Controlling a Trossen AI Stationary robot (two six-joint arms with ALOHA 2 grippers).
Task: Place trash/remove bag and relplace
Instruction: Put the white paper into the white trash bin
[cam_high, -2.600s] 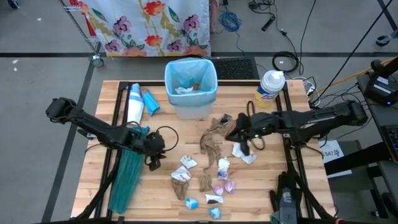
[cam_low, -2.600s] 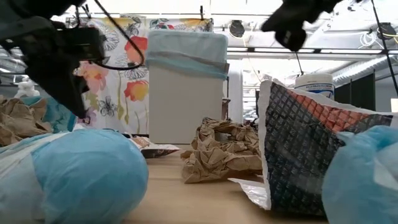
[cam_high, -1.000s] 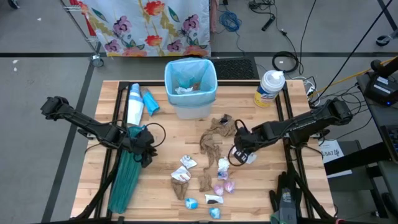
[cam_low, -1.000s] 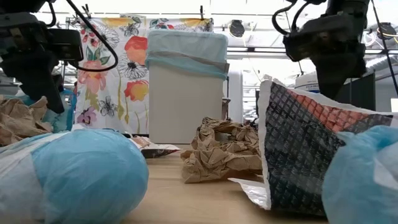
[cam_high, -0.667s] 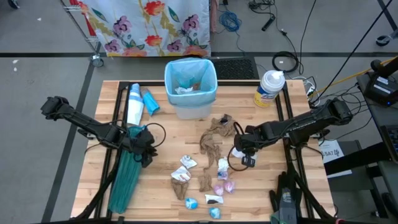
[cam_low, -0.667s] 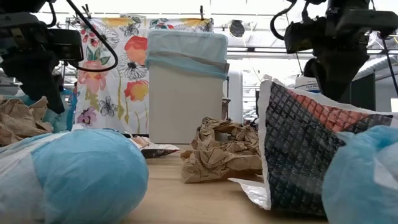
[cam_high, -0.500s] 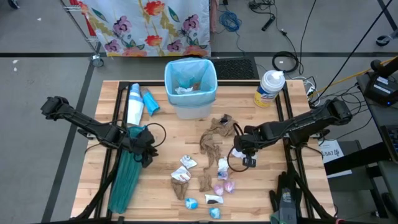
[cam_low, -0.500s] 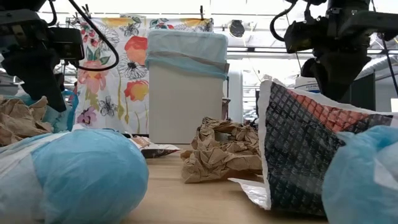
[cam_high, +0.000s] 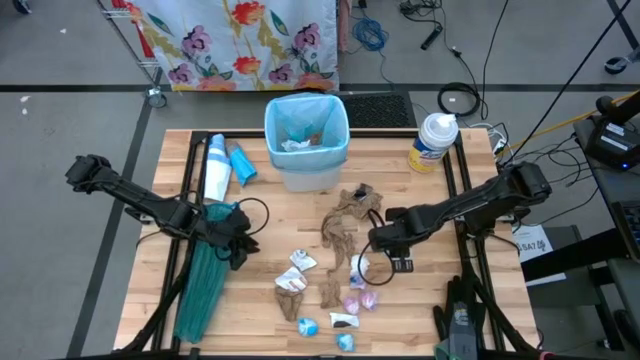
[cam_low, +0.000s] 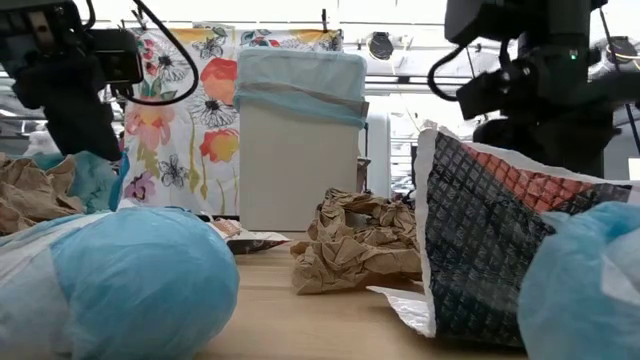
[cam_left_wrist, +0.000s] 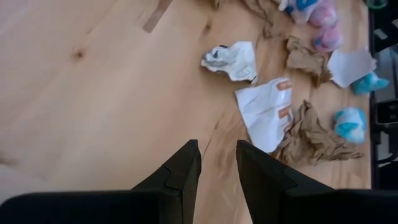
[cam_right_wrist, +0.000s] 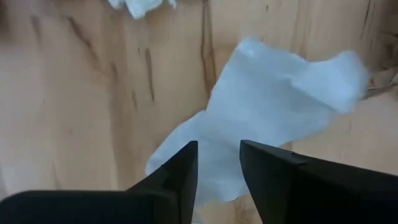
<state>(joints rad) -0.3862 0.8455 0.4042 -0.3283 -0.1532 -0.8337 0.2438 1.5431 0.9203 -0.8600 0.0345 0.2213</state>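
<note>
Wooden planks make the table (cam_high: 300, 215), and a flowered cloth (cam_high: 240, 40) hangs at the upper middle of the high view, behind the bin (cam_high: 307, 140). That bin stands in the upper centre and wears its pale-blue bag (cam_high: 342, 128); I see two or three scraps already inside.

Most of the trash (cam_high: 335, 275) lies scattered in the lower centre: about four brown paper pieces, about four white wads, two blue wrappers and some purple ones, though the small ones are hard to count. One dark teal bag (cam_high: 205, 280) lies folded at the lower left, with a white and a blue roll above it, and one wipes tub (cam_high: 433, 142) stands at the upper right.

So I judge the task is at its beginning: collecting is not finished, and the bag is not removed or replaced.

The right gripper (cam_right_wrist: 217, 165) hangs low over a flat white paper (cam_right_wrist: 267, 130), fingers a little apart and holding nothing. The left gripper (cam_left_wrist: 216, 168) waits at centre left beside the teal bag, fingers also slightly apart and empty.
</note>
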